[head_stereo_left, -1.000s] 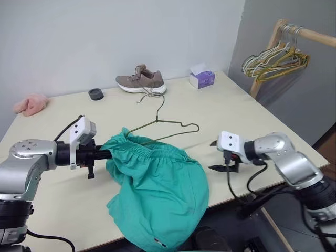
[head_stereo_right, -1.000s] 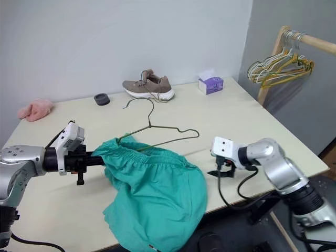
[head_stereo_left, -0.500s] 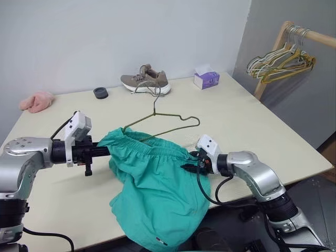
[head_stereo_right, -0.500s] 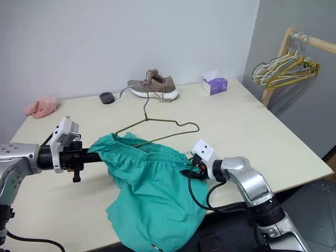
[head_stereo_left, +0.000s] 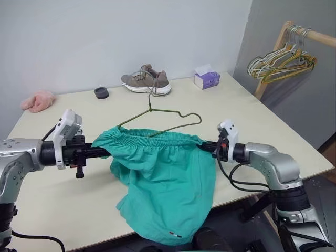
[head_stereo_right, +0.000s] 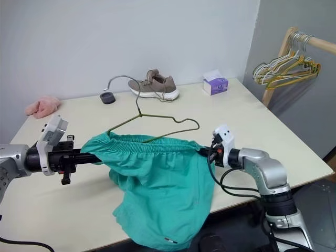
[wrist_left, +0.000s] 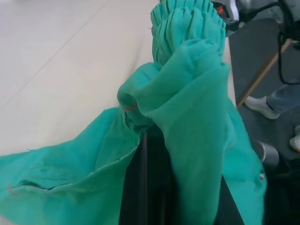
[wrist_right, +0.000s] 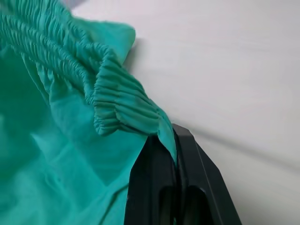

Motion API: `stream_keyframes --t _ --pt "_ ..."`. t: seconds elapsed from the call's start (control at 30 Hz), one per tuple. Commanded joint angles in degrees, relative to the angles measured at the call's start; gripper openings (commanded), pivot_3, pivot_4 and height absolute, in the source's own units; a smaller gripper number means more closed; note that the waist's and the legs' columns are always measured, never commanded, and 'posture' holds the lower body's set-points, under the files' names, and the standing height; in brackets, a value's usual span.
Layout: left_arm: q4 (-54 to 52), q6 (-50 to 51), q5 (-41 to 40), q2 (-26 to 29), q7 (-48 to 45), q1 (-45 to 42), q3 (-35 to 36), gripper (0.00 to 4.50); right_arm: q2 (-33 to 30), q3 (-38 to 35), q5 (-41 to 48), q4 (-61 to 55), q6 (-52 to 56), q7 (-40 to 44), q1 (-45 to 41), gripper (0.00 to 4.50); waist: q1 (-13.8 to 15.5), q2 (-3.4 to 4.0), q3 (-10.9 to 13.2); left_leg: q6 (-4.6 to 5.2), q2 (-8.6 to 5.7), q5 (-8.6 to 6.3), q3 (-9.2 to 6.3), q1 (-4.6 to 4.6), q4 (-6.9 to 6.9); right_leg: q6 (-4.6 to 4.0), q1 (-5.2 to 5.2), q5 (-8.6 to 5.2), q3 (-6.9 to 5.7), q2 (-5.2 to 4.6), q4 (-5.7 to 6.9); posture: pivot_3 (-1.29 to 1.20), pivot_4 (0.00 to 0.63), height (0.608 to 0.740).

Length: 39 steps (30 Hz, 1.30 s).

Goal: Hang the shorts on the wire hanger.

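Observation:
The teal-green shorts (head_stereo_left: 168,178) hang stretched by their gathered waistband between my two grippers, above the table's front edge, with the legs drooping below it. My left gripper (head_stereo_left: 103,152) is shut on the waistband's left end, its fingers (wrist_left: 143,187) half buried in fabric. My right gripper (head_stereo_left: 208,147) is shut on the right end, and the elastic (wrist_right: 117,105) is pinched between its fingertips (wrist_right: 159,154). The olive wire hanger (head_stereo_left: 176,112) has its left end inside the waistband, the rest rising behind it. Its lower corner is hidden by the shorts and its hook points toward the shoe.
On the cream table (head_stereo_left: 252,121) a brown shoe (head_stereo_left: 145,83), a purple tissue box (head_stereo_left: 206,80), a small black ring (head_stereo_left: 101,93) and a pink cloth (head_stereo_left: 37,101) sit along the far edge. A wooden rack with bunched hangers (head_stereo_left: 283,60) stands at the right.
My right gripper came in from the right, shut on the waistband's right end and drew it rightward. The shorts went from a slack heap to a stretched band. The left gripper kept its hold.

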Motion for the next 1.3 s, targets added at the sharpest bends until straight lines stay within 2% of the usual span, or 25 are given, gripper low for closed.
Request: stream_keyframes --t 0.03,0.33,0.7,0.83,0.9,1.0,1.17,1.3 --pt "-0.79 1.86 -3.55 2.08 -0.59 -0.46 5.10 0.00 -0.53 -5.92 4.01 1.19 5.24 -2.67 -1.71 0.02 0.05 0.00 0.00 0.00 0.00 0.00 0.00 0.00 0.00 0.00 0.00 0.00 0.01 0.00 0.00 -0.28 0.000 0.740" --pt "-0.69 0.13 -2.94 5.83 -5.74 4.27 6.31 0.00 -0.62 -9.76 7.17 3.60 8.61 -8.85 -3.21 0.02 0.03 0.15 0.08 0.00 0.00 0.00 0.07 0.00 -0.03 -0.01 0.00 0.00 0.07 0.00 0.00 -0.28 0.000 0.740" --pt "13.90 -15.51 7.15 7.66 -11.82 5.19 2.83 0.00 -3.57 -9.35 10.56 -0.05 10.07 -8.91 -2.06 0.02 0.09 0.25 0.13 0.01 0.00 0.00 0.08 0.00 -0.04 -0.01 -0.03 -0.01 0.07 0.00 -0.02 -0.28 0.000 0.740" --pt "15.54 -18.99 9.43 7.77 -13.66 6.17 1.10 0.00 -4.62 -8.07 11.22 -2.42 10.01 -8.70 -1.41 0.02 0.09 0.24 0.13 0.01 0.01 -0.01 0.08 -0.02 -0.06 -0.01 -0.04 -0.01 0.07 -0.01 -0.03 -0.28 0.000 0.740" --pt "15.26 -19.20 9.95 7.28 -12.89 5.28 0.28 0.00 -6.42 -5.75 10.40 -4.31 8.94 -7.63 -1.34 0.02 0.10 0.26 0.14 0.02 0.01 -0.01 0.09 -0.03 -0.07 -0.01 -0.04 -0.01 0.07 -0.01 -0.04 -0.28 0.000 0.740" --pt "12.46 -17.32 9.07 5.47 -10.65 2.67 -1.53 0.00 -10.37 2.05 6.43 -8.89 4.64 -5.92 -1.65 0.02 0.15 0.29 0.16 0.02 0.00 -0.01 0.10 -0.04 -0.06 0.01 -0.05 -0.02 0.07 -0.03 -0.05 -0.29 0.000 0.740" --pt "4.80 -12.16 6.25 0.80 -7.39 -0.45 -5.63 0.00 -12.45 12.56 2.21 -14.78 -0.76 -2.62 -4.25 0.02 0.15 0.25 0.14 0.02 0.02 -0.01 0.09 -0.04 -0.04 0.30 -0.02 -0.19 0.04 -0.03 -0.04 -0.30 0.000 0.740" --pt "0.04 -9.05 5.25 -0.80 -6.64 -0.80 -8.48 0.00 -13.04 15.55 0.57 -17.18 -2.23 -0.95 -6.72 0.02 -0.11 0.23 0.12 0.02 0.02 -0.01 0.12 -0.08 -0.04 0.31 0.02 -0.18 0.09 -0.03 -0.04 -0.30 0.000 0.740"
